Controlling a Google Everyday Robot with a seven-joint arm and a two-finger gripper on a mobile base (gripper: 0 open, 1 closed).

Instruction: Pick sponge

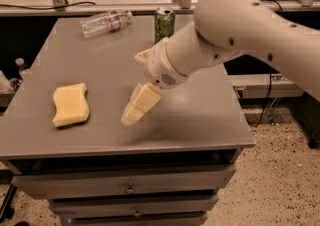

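The sponge is a pale yellow pad with wavy sides, lying flat on the left part of the grey table. My gripper hangs over the middle of the table, to the right of the sponge and apart from it. Its yellowish fingers are spread open with nothing between them; the lower finger points down to the left, close above the tabletop. The white arm reaches in from the upper right.
A clear plastic bottle lies on its side at the back left of the table. A green can stands upright at the back middle, just behind the arm. Drawers sit below the table's front edge. Cables lie on the floor at right.
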